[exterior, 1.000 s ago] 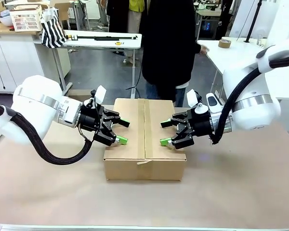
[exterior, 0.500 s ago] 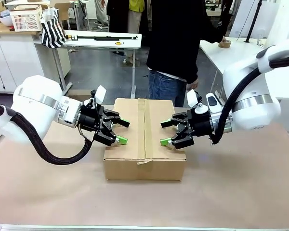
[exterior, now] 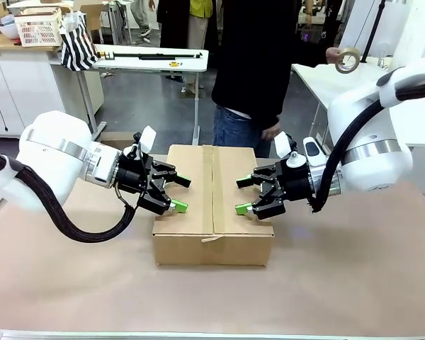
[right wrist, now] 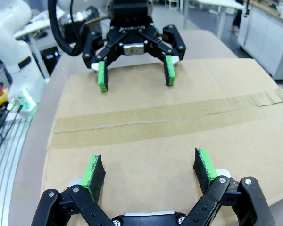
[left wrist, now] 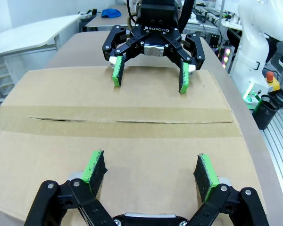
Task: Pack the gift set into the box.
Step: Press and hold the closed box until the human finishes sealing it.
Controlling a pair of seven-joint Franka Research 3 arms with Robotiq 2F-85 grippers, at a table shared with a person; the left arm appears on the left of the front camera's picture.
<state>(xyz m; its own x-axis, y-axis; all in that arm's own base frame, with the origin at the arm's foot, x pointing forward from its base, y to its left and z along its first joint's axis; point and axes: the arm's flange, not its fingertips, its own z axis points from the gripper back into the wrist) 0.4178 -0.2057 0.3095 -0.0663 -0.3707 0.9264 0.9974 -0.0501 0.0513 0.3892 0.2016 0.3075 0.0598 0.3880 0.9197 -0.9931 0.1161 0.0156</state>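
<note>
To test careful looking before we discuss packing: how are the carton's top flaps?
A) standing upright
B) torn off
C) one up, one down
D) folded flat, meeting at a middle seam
D: the box has its flaps lying flat along a middle seam, with the left gripper and right gripper open at either side.

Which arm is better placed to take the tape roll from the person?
Right, probably. The person's hand holds the tape roll on that side, and the right claw is open above the box. The left claw would have to cross the box.
</note>
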